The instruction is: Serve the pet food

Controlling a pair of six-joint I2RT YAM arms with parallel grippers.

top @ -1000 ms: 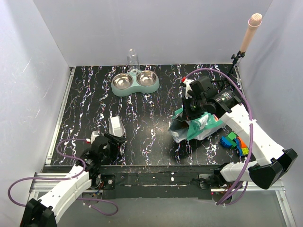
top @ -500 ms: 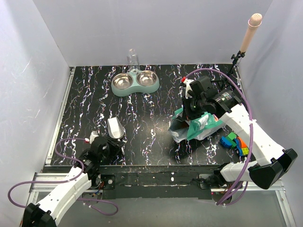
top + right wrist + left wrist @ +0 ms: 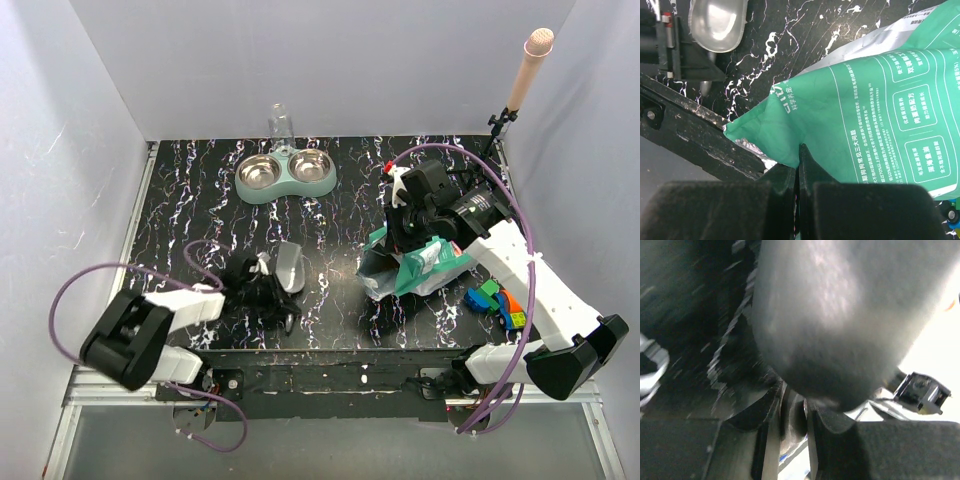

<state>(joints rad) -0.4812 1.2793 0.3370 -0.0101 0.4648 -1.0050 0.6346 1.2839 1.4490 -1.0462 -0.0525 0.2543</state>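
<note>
Where the black, white-veined surface [image 3: 200,200] nears its front edge, well left of the crumpled teal-and-white pet food bag [image 3: 428,262], the left gripper [image 3: 270,288] sits low. Its jaws are clamped on the stem of the grey round-bowled scoop [image 3: 289,268]. From the left wrist, the scoop's bowl fills the view just past the narrow gap between the fingers. Just right of the bag, slightly nearer the arms, lies a small cluster of blue, green and orange toy blocks [image 3: 493,300].

The bag lies slumped on its side on the surface, its dark mouth and silver lining turned toward the scoop. Its contents are hidden in every view. The right gripper [image 3: 798,160] reaches onto the bag from above, jaws pressed together on a fold of its teal edge.

Beyond the bag and to its left, near the far wall, stands the mint-green double bowl [image 3: 286,180] with two steel cups, well apart from the bag. Just behind that bowl is a clear upright bottle [image 3: 280,124]. Farther than the bag on its right, a pink-tipped rod [image 3: 528,70] rises in the far corner.
</note>
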